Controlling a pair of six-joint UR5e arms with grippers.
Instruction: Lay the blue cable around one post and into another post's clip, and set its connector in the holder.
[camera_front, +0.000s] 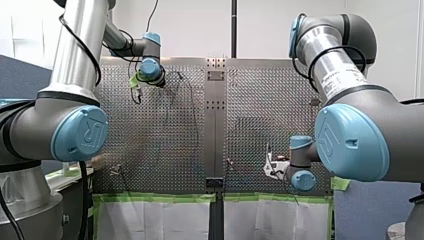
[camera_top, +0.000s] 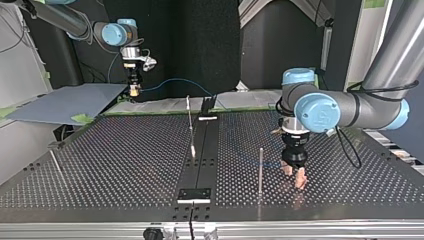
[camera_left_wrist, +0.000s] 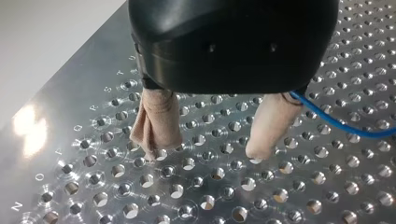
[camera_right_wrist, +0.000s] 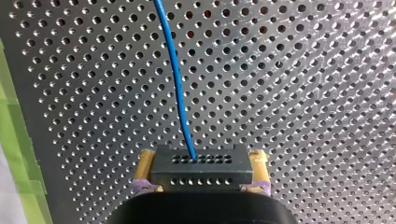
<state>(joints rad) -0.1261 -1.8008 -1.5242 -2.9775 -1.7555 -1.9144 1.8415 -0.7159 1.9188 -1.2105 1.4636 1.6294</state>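
Observation:
The blue cable (camera_right_wrist: 173, 70) runs out of a dark perforated connector (camera_right_wrist: 201, 165). My right gripper (camera_right_wrist: 201, 171) is shut on that connector, its yellow pads (camera_right_wrist: 147, 163) pressing on both sides. In the top view my right gripper (camera_top: 134, 88) hangs above the table's far edge, and the cable (camera_top: 172, 81) arcs away from it. My left gripper (camera_left_wrist: 208, 147) stands open just above the perforated plate with nothing between its beige fingers (camera_left_wrist: 156, 119). The cable (camera_left_wrist: 336, 122) passes beside one finger. In the top view my left gripper (camera_top: 295, 176) is beside a thin upright post (camera_top: 260, 167).
A second post (camera_top: 190, 120) stands near the table's middle seam, and a third post (camera_top: 55, 162) leans at the top view's left. A black plate (camera_top: 194, 194) sits on the seam near the front edge. Green tape (camera_front: 160, 198) lines the table's edge in the front view.

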